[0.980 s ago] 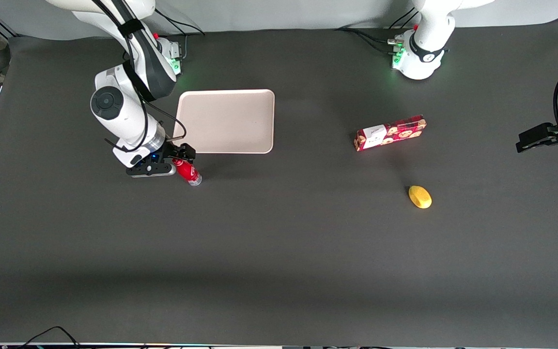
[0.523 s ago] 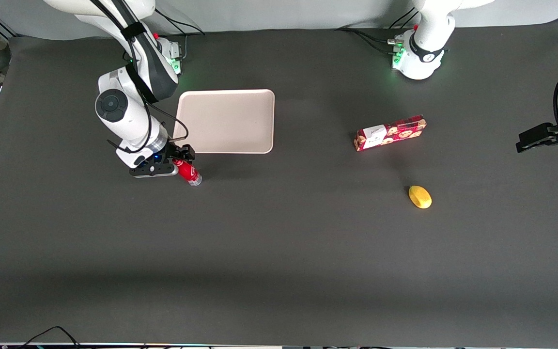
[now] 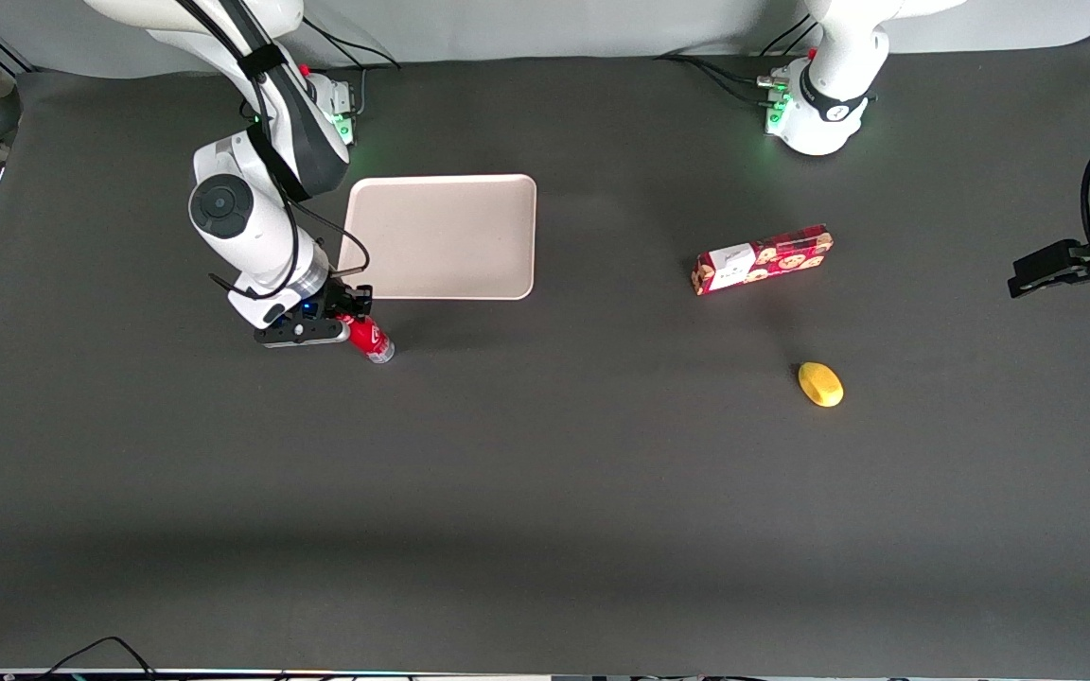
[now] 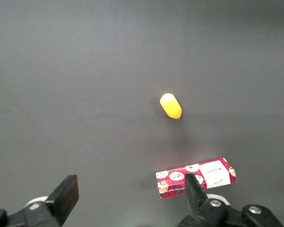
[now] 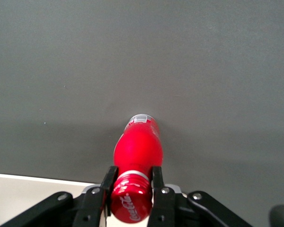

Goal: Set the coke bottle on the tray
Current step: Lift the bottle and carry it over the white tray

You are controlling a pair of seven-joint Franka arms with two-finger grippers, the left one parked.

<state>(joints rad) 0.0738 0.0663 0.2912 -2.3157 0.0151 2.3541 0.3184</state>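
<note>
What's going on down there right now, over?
Gripper shut on the coke bottle near its cap, just off the tray's nearer corner. Bottle not yet on tray. Cookie box and yellow object well clear.

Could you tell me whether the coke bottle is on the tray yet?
No. The coke bottle stands on the table beside the tray, pinched at its cap by the gripper.

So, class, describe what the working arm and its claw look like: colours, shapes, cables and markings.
The working arm has glossy white rounded segments, dark grey joint covers with a round cap, and a black cable running down it. Its claw is black, with two slim fingers showing screw heads, a small blue light and a silver-grey underside.
</note>
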